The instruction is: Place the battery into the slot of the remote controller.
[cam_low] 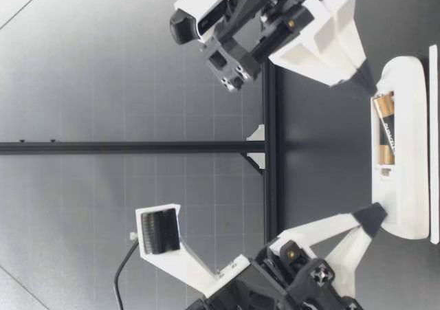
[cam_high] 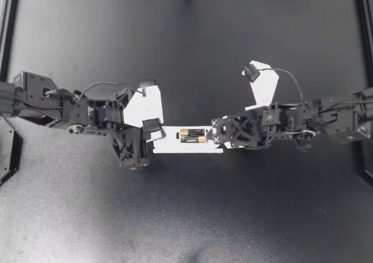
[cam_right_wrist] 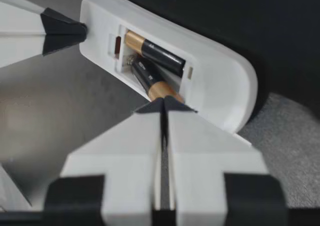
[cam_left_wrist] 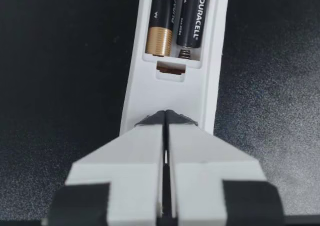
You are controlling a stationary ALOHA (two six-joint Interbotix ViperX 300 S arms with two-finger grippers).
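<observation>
Fingers of the left gripper (cam_high: 155, 137) are clenched together on nothing, their tips resting on one end of the white remote controller (cam_high: 172, 144), which lies flat on the dark table (cam_high: 186, 53). The right gripper (cam_high: 213, 136), likewise closed tight and empty, touches its tips to the gold end of a battery (cam_right_wrist: 150, 78) lying in the open slot (cam_left_wrist: 173, 56) beside a second battery (cam_right_wrist: 156, 51).

I am looking at the white remote controller (cam_high: 170, 141) lying flat, back side up, at the middle of the dark table (cam_high: 186, 216). Its slot (cam_left_wrist: 172, 59) is standing uncovered, and two black-and-gold batteries (cam_high: 192, 133) are sitting in it side by side, gold ends pointing opposite ways.
</observation>
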